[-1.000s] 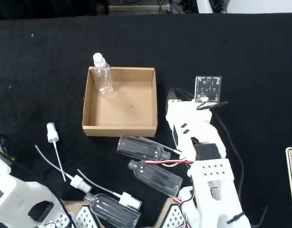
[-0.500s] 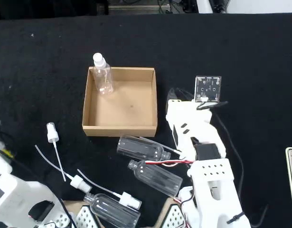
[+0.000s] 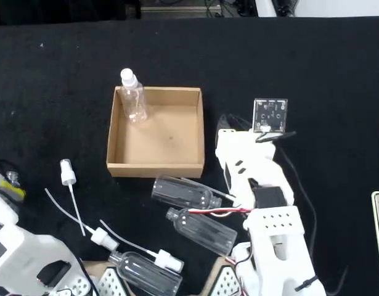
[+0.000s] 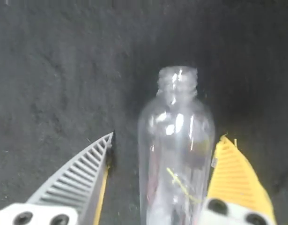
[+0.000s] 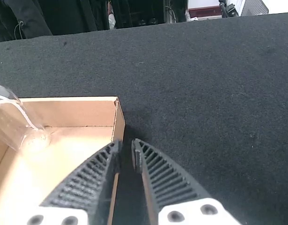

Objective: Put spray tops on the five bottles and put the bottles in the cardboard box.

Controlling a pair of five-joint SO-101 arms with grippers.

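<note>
From above, one capped bottle [image 3: 132,97] is seen in a corner of the box [image 3: 155,163]; four bare bottles [image 3: 184,192] and four loose tops [image 3: 68,174] are left on the table [image 3: 300,61]. In the left wrist view, a clear uncapped bottle [image 4: 176,145] is framed by the open jaws of the left gripper [image 4: 167,137]. In the right wrist view, the right gripper [image 5: 126,142] is seen closed and empty beside the box.

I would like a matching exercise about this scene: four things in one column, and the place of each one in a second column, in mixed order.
Column one:
1 topped bottle
2 left gripper
3 right gripper
4 leftmost spray top

Column two:
A loose on the table
B at a topless bottle
C in a corner of the cardboard box
D just outside the box's right wall

Pairs: 1-C, 2-B, 3-D, 4-A
</note>
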